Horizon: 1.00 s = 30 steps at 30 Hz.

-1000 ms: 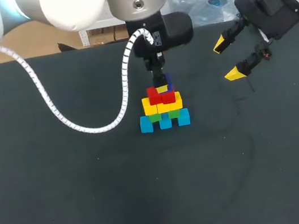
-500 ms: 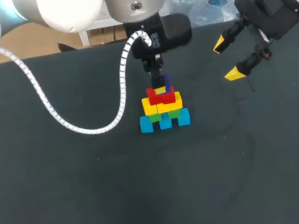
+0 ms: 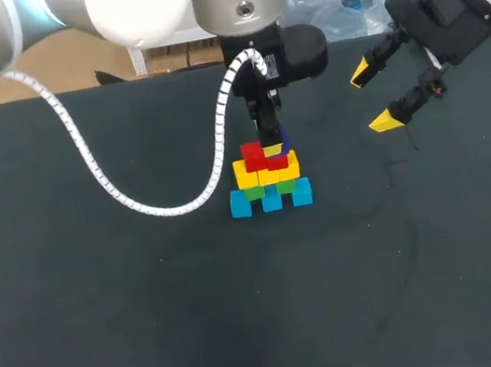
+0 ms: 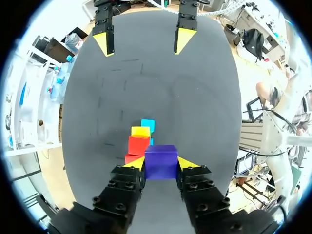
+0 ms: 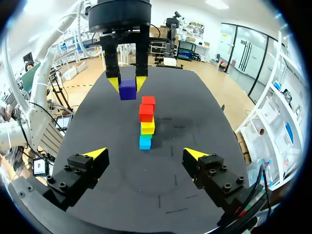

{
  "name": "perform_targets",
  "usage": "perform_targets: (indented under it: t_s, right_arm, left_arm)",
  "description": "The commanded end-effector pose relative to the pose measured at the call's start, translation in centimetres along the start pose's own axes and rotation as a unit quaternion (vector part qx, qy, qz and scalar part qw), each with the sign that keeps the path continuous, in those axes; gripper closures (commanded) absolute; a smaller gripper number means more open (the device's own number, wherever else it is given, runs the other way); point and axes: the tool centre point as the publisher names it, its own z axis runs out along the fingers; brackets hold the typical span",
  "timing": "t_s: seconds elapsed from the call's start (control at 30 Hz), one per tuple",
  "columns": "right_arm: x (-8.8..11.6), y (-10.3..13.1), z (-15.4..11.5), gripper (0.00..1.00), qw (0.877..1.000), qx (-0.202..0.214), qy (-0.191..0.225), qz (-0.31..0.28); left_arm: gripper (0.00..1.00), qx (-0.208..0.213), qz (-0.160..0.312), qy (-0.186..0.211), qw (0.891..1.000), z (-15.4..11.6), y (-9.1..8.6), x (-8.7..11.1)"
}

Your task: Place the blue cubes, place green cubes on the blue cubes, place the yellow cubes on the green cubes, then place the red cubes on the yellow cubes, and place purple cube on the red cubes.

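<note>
With the purple cube (image 4: pixel 161 161) clamped in the left tool (image 4: pixel 162 164) just above and slightly aside of the red cubes (image 4: pixel 138 145), it should be centred over both red cubes, lowered level, and released only once seated.

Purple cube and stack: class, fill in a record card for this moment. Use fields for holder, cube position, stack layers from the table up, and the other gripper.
Holder: left gripper, shut on the purple cube
Cube position: off the table, close by the red cubes, not set on them
Layers: the stack runs blue, green, yellow, red
Other gripper: right gripper, open, empty, away from the stack
</note>
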Motion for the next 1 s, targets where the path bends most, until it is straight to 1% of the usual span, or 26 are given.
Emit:
perform_targets:
  t_s: [0.03, 0.53, 0.73, 1.0]
  right_arm:
    - [0.0, 0.1, 0.0, 0.00, 1.000, 0.001, 0.000, 0.000]
    - [0.0, 0.1, 0.0, 0.00, 1.000, 0.001, 0.000, 0.000]
    - [0.0, 0.1, 0.0, 0.00, 1.000, 0.001, 0.000, 0.000]
    - [0.0, 0.1, 0.0, 0.00, 1.000, 0.001, 0.000, 0.000]
  left_arm:
    - [1.00, 0.004, -0.001, -0.006, 1.000, 0.7, 0.0, 0.2]
    - [1.00, 0.016, 0.013, 0.006, 1.000, 1.5, 1.5, -0.5]
    - [1.00, 0.017, 0.009, 0.013, 1.000, 1.6, 1.8, -0.2]
    - [1.00, 0.018, -0.001, 0.010, 1.000, 1.9, 1.8, 0.4]
